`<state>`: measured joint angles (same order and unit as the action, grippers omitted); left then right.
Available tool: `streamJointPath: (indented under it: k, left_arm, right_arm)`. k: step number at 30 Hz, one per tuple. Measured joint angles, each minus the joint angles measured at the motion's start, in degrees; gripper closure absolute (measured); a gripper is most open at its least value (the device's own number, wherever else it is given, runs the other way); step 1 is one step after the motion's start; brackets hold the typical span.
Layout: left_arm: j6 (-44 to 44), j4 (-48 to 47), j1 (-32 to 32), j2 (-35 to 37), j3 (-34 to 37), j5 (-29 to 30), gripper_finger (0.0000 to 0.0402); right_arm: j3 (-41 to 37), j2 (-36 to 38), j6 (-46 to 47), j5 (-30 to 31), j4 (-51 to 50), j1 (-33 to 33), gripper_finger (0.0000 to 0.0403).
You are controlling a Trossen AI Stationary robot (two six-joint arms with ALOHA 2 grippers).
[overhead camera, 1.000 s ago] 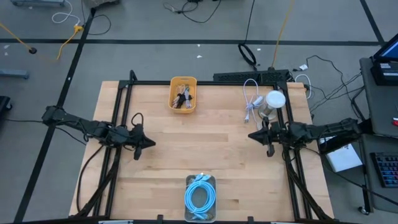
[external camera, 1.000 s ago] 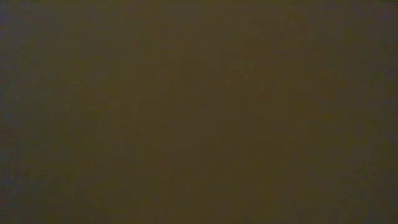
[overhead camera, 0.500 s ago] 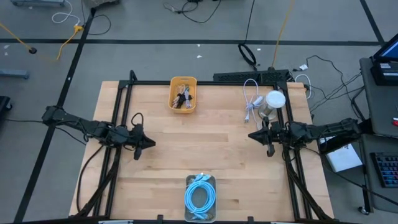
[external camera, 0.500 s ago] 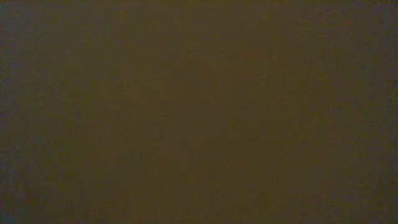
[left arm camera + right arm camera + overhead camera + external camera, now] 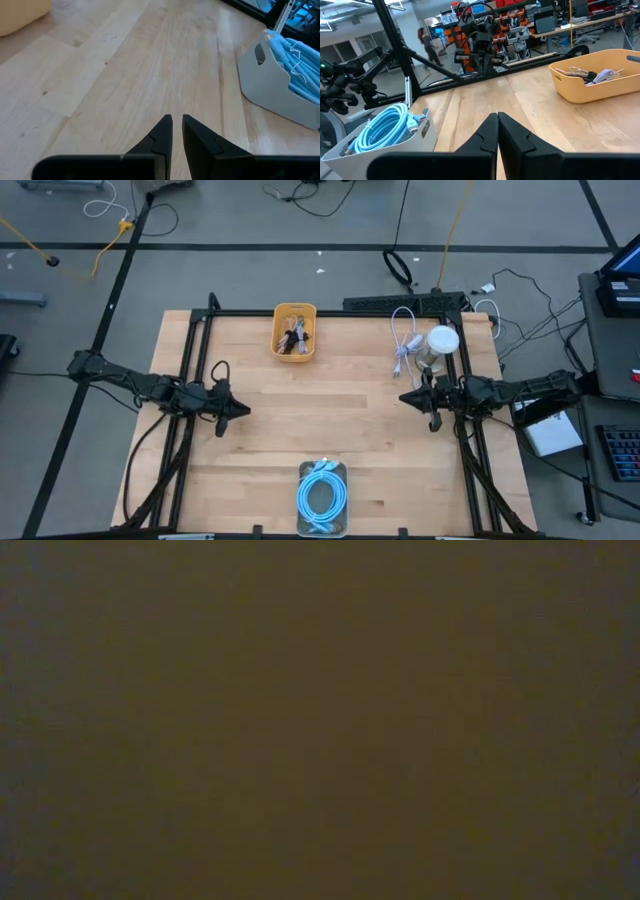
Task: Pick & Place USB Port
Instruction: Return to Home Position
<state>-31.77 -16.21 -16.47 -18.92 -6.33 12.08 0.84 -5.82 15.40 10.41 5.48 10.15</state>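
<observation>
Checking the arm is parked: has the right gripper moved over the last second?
No. In the high view the right gripper holds the same spot near the white cylinder.

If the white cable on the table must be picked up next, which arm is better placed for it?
The right arm. The white cable lies close to the right gripper, on its side of the table; the left gripper sits far across it. Both hold nothing.

A: Does anything move between a second ago and now?
B: No shift shows from above. The left gripper (image 5: 241,410) and right gripper (image 5: 404,397) match their earlier spots. The low view is dark and tells nothing.
</observation>
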Motion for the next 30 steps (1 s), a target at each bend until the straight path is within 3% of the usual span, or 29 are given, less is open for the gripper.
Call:
streamJointPath:
  k: [30]
  left_arm:
    - [0.02,-0.03,0.00,0.00,0.02,0.01,0.0334]
  right_arm:
    - [-0.04,0.00,-0.02,0.02,0.00,0.00,0.0399]
